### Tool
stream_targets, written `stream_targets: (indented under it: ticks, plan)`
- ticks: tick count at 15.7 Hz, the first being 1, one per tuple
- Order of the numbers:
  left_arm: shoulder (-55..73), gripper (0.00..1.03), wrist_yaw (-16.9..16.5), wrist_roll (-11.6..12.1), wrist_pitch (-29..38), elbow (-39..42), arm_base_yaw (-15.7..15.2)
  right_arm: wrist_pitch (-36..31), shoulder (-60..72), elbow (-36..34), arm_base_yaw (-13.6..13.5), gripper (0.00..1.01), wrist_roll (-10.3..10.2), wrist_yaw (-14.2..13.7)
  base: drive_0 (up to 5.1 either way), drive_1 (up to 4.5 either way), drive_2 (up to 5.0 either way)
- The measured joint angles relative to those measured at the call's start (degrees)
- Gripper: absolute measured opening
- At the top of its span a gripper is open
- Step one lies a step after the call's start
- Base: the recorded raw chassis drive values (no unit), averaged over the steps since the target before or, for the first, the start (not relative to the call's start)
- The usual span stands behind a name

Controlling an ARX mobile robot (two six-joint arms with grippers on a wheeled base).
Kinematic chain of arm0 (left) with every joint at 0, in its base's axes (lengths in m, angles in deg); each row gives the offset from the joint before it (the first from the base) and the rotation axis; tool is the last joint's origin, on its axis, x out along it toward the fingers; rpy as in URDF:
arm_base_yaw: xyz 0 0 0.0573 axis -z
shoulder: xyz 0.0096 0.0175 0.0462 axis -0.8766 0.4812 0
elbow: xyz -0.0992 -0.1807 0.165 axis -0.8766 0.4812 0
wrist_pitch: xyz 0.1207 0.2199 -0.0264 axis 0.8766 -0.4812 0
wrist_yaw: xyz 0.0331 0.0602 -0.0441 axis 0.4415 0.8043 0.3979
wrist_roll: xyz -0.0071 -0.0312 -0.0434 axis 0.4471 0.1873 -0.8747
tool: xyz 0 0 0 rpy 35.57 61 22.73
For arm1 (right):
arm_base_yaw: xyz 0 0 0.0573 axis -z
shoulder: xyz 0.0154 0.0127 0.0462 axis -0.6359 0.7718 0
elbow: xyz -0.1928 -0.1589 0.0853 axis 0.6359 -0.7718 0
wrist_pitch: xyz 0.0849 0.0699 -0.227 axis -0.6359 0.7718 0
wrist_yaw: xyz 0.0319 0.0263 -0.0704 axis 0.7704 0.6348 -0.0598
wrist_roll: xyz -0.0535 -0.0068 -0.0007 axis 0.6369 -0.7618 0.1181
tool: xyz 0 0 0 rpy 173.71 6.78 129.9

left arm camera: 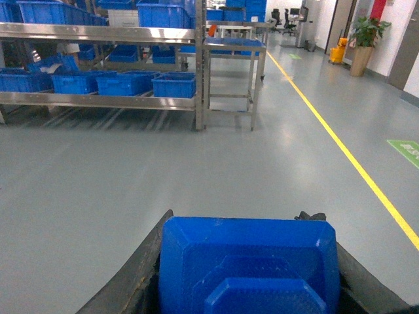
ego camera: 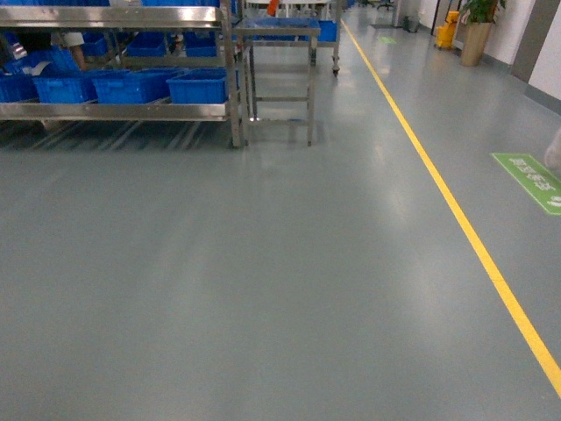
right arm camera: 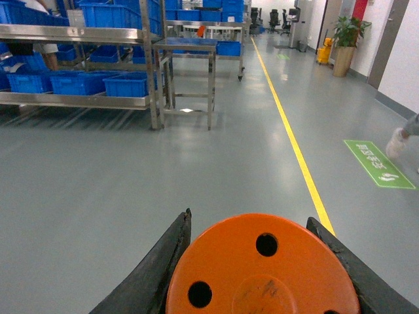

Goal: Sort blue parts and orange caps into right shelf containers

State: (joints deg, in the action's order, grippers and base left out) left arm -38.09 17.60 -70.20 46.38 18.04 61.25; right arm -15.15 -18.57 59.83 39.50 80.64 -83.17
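Filling the bottom of the left wrist view, one blue part (left arm camera: 249,265) sits between the dark jaws of the left tool (left arm camera: 249,275), which is closed on it from both sides. Likewise one orange cap (right arm camera: 262,268), its round face pierced with holes, is clamped in the right tool (right arm camera: 262,275). Each arm carries one piece, probably so both can be delivered in a single trip across the open floor (ego camera: 263,281).

Neither tool shows in the head view; the arms seem held low and tucked in while the base travels.

Blue crates (ego camera: 197,86) wait well ahead on a steel shelf (ego camera: 114,111). At least three sit side by side on its lower level, with more above and behind; the full count is cut off by the frame. Beside the shelf stands a small steel table (ego camera: 279,31) with something orange behind it, too small to identify. One yellow line (ego camera: 456,210) runs along the floor on the right.
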Motion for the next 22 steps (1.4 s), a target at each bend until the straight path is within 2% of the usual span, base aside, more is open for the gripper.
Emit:
stream_targets:
  ticks: [22]
  plan:
    - [0.00,0.44,0.00,0.00,-0.04,0.00,0.00,-0.02,0.00,0.00,0.00,0.45,0.00,-0.02,-1.5,-1.50,-1.5]
